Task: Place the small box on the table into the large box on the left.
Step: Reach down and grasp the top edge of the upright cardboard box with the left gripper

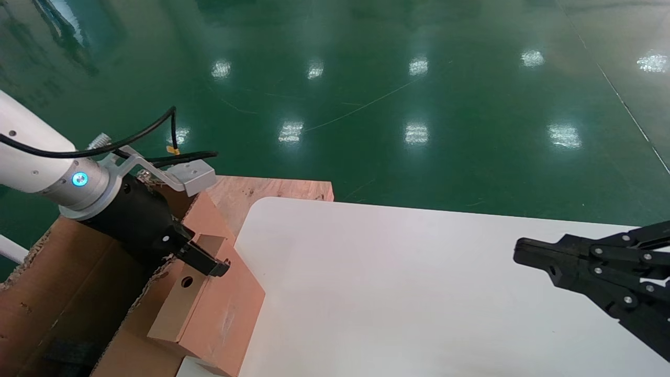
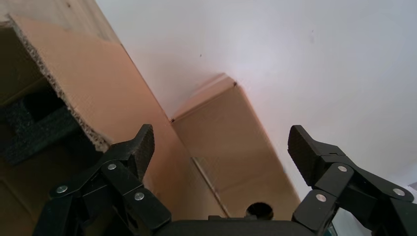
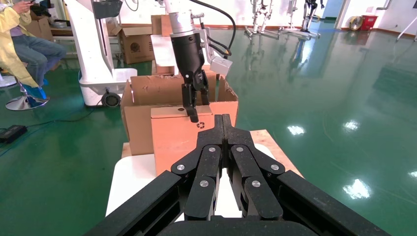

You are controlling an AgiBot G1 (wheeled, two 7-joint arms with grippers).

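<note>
At white tabletop's point(image 1: 419, 283) left edge, small oblong pinkish-brown cardboard box point(image 1: 209, 298) stands against big brown corrugated carton's point(image 1: 63, 293) torn flap. Left gripper point(image 2: 221, 147) hangs right above the box w/ fingers spread wide, gripping nothing. Right gripper point(image 3: 222, 120) is parked over table's right side, fingers pressed together.

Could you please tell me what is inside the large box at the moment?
Inside the large box the left wrist view shows a dark foam-like piece below the torn flap. The small box stands outside, on the table. The open left gripper hovers over it; the carton's remaining interior is covered.
</note>
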